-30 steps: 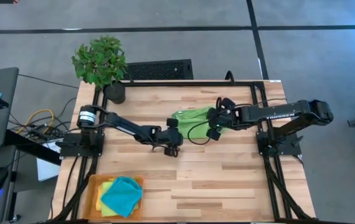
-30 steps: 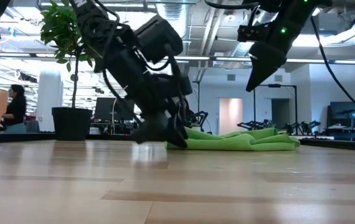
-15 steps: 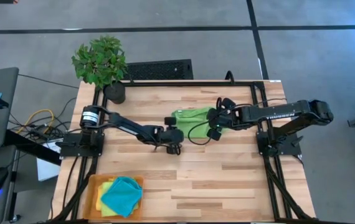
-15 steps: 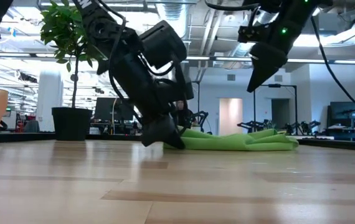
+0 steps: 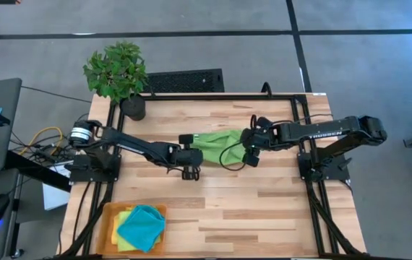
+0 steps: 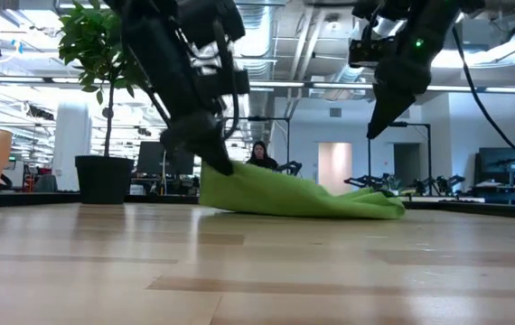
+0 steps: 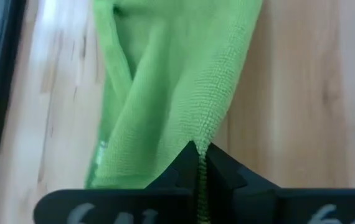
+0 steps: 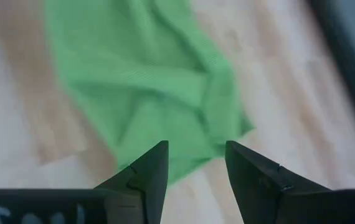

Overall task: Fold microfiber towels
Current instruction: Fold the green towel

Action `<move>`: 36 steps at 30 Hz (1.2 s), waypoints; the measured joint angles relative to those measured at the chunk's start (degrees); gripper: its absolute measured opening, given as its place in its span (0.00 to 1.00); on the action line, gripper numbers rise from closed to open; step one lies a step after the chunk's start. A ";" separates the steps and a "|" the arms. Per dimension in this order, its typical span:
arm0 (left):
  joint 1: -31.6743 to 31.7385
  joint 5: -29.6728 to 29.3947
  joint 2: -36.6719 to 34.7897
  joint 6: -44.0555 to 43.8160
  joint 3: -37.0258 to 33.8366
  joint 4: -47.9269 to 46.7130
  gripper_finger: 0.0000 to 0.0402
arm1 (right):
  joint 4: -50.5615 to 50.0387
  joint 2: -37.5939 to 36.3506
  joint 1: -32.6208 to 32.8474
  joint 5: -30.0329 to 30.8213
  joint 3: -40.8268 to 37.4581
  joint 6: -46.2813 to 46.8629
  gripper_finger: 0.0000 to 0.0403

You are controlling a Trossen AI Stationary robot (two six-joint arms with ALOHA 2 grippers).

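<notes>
A lime green microfiber towel [image 5: 219, 141] lies crumpled at the middle of the table. Its left end is raised and its right end [image 6: 386, 209] rests on the wood. My left gripper [image 5: 189, 146] is shut on the raised left end, which also shows in the low view [image 6: 219, 163]. My right gripper [image 5: 250, 150] hangs open above the towel's right end, touching nothing; in its wrist view the towel [image 8: 146, 81] lies below the spread fingers. A teal towel [image 5: 142, 225] lies on top of a yellow one [image 5: 123, 217] on the orange tray. My left gripper pinches the green towel's hemmed edge [image 7: 207, 133] at its left end between its two shut fingers. The fingers slant down at it from the table's left. The held end is lifted off the wood, and the cloth slopes down from it to the right end on the table.
The orange tray [image 5: 109, 232] with its stacked towels sits at the near left corner. A potted plant [image 5: 119, 76] stands at the far left corner. Bare wood stretches across the near half of the table [image 5: 264, 209].
My left gripper has shut on the green towel's left end, then risen and drawn back toward the table's left edge. The towel's left end has been lifted clear and the cloth drawn out into a slope. Its right end has slid a little leftward on the table.
</notes>
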 joint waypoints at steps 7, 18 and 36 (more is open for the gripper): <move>-1.10 0.04 -0.98 0.66 0.07 -0.61 0.00 | 11.72 0.00 -0.37 -6.13 -6.02 -13.43 0.45; -1.10 0.09 -0.63 0.26 0.07 -1.09 0.00 | 28.52 1.03 -4.84 -2.25 -16.83 -25.45 0.45; -1.12 0.26 -0.63 1.16 0.09 -0.95 0.00 | 35.57 13.68 -13.14 1.63 -16.22 -31.86 0.45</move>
